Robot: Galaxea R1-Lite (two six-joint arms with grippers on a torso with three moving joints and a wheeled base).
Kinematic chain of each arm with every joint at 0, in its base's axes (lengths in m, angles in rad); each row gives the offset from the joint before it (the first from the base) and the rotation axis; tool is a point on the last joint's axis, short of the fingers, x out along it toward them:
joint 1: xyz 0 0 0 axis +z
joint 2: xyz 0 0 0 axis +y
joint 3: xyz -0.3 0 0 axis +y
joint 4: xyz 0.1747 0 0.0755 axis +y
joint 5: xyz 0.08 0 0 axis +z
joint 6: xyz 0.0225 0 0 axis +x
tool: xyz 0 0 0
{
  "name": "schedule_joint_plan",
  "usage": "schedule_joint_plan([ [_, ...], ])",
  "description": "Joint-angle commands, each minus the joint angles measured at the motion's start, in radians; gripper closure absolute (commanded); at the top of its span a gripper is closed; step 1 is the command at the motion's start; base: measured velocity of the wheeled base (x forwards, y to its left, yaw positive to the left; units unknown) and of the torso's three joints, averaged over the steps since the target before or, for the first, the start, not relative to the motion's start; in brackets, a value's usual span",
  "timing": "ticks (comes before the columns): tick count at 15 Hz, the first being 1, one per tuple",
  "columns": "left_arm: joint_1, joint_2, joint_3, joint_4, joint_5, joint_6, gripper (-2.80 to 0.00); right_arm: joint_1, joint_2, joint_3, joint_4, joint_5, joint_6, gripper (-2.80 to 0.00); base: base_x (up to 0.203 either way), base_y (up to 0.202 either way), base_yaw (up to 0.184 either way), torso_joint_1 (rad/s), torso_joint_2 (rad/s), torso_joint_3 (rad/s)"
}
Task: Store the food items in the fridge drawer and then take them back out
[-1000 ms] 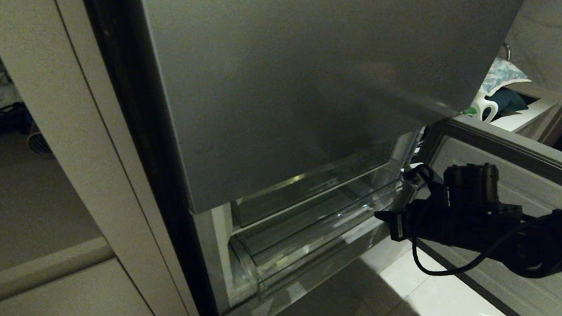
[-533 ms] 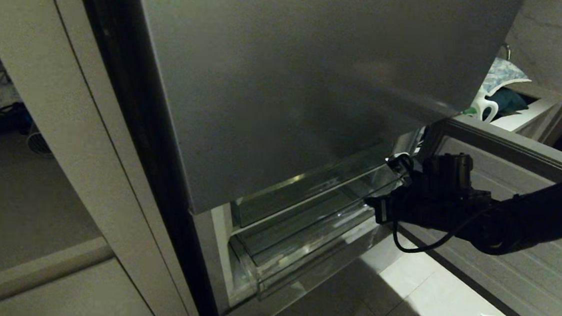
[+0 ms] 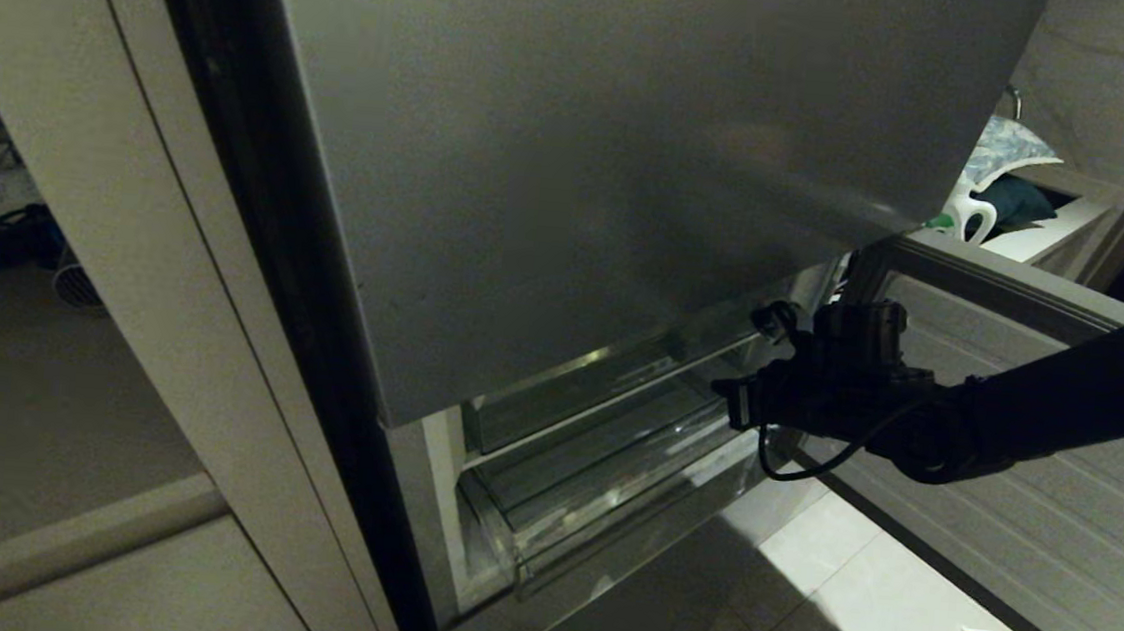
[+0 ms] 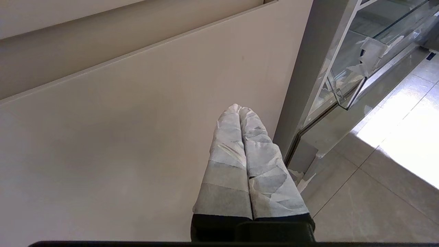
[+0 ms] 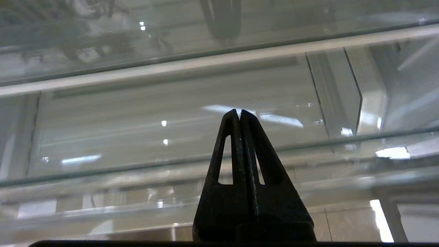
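The fridge drawer is a clear plastic bin low in the open fridge, with nothing visible inside it. Its thick front lip runs across the right wrist view. My right gripper reaches in from the right at the drawer's right end, just above the lip. Its black fingers are shut with nothing between them; I cannot tell whether they touch the plastic. My left gripper, with taped fingers, hangs shut and empty beside a beige cabinet panel, with the drawer's corner off to one side. The food items are out of view.
A grey steel door panel hangs over the opening. The lower fridge door stands open on the right, under my right arm. Beige cabinets stand to the left. Pale floor tiles lie below, and a white jug sits far back right.
My right arm has stretched to the left and slightly up, bringing the shut gripper from beside the open door to the drawer's right end. The drawer has not moved.
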Motion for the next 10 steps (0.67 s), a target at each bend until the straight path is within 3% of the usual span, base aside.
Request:
schedule_joint_plan([
  [1,0.000,0.002,0.000,0.001,0.000,-0.001,0.00,0.001,0.021,-0.029,-0.004,0.002,-0.002,0.00,0.000,0.000,0.000,0.000,0.00,0.000],
  [6,0.000,0.002,0.000,0.002,0.000,0.000,0.00,0.004,0.036,-0.064,0.026,-0.004,-0.028,0.00,0.000,0.000,0.000,0.000,0.00,0.000],
  [10,0.000,0.002,0.000,0.002,0.000,0.000,0.00,0.004,0.002,-0.106,0.220,-0.004,-0.029,0.00,0.000,0.000,0.000,0.000,0.00,0.000],
])
